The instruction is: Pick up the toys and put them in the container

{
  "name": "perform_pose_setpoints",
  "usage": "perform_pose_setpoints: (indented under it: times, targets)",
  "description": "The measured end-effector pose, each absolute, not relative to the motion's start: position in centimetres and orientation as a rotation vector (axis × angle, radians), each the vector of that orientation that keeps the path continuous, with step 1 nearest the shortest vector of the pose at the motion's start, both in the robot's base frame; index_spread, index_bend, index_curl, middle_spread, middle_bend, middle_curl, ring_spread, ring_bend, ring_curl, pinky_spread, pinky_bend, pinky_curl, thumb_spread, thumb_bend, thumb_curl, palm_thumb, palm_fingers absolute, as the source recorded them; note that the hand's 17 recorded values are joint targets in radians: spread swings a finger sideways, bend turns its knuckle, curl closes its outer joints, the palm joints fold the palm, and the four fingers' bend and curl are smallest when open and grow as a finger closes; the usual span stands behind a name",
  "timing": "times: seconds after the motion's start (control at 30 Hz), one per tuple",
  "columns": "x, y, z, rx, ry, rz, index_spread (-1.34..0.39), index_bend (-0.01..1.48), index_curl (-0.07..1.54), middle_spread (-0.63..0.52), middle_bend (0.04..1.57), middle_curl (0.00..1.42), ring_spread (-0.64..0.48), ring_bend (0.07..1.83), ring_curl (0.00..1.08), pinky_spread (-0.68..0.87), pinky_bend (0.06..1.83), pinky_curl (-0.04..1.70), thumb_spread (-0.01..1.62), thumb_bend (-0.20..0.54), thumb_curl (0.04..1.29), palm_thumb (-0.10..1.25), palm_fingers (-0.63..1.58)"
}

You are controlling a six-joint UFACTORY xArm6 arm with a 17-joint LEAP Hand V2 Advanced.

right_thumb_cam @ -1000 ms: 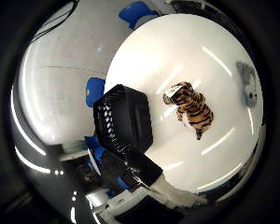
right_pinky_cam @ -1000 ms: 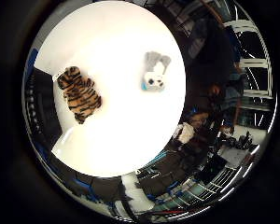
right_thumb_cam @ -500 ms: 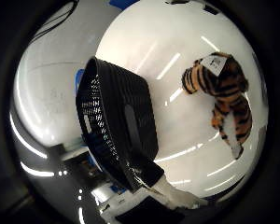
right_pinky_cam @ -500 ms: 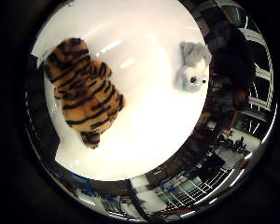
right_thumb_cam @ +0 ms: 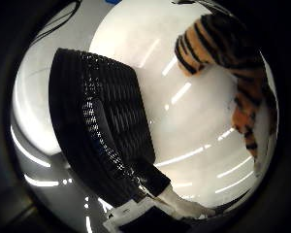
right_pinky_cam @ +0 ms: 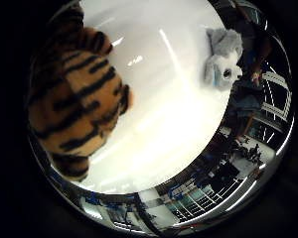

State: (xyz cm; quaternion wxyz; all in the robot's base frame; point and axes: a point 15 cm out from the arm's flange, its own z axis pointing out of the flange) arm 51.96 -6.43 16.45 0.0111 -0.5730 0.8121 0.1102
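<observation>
Tiger point(right_pinky_cam: 77, 104) fills a large part of the little finger side view, its orange fur and black stripes pressed close to the palm; it lies on the white round desk point(right_pinky_cam: 164, 124); the thumb side view shows the same tiger near the desk's edge, its striped body and one leg running along the rim. Husky point(right_pinky_cam: 221, 62), grey and white with a dark eye showing, lies on the desk well apart from the tiger, near the far rim; it seems to rest on its side, though the view bends it too much to be sure. Basket point(right_thumb_cam: 104, 131), black with a mesh wall, stands on the desk beside the tiger with a bare strip of white top between them; its wall looms large in the thumb side view, so it is close to the palm; its opening is not in view, so I cannot tell what lies inside. Both toys are on the desk, outside the basket. Part of the hand, pale and black, shows at the bottom of the thumb side view; I cannot tell whether the fingers are apart, together or clamped on anything; nothing shows them touching the tiger. Beyond the desk's rim lies a dim room with shelving and furniture.
</observation>
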Motion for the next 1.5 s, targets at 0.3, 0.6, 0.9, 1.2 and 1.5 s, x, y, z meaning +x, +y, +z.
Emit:
perform_pose_setpoints:
  times: [0.3,0.6,0.9,1.2,1.5]
  targets:
    - [51.6,-6.6,15.6,-1.790,2.542,0.342,-0.19,0.14,0.24,0.24,0.24,0.34,0.28,0.38,0.26,0.46,0.48,0.30,1.11,-0.018,0.27,0.43,0.08]
    - [51.2,-7.3,15.7,-1.825,2.556,0.316,-0.30,0.18,0.18,-0.25,0.73,0.54,-0.26,1.06,0.47,-0.33,0.85,0.37,1.09,-0.011,0.32,0.66,0.98]
    - [50.5,-7.7,18.4,-1.890,2.542,0.248,-0.39,0.81,0.58,-0.27,1.08,0.79,-0.26,1.27,0.62,-0.33,1.26,0.62,1.09,-0.003,0.38,0.87,1.18]
    - [46.8,-7.6,25.4,-1.909,2.489,0.206,-0.28,1.07,0.77,-0.21,1.24,0.88,-0.24,1.36,0.74,-0.22,1.36,0.80,1.15,-0.008,0.48,1.03,1.06]
    - [41.1,-5.8,32.0,-2.027,2.457,0.301,-0.26,1.06,0.81,-0.19,1.25,0.89,-0.24,1.35,0.79,-0.21,1.30,0.91,1.18,-0.011,0.51,1.04,1.05]
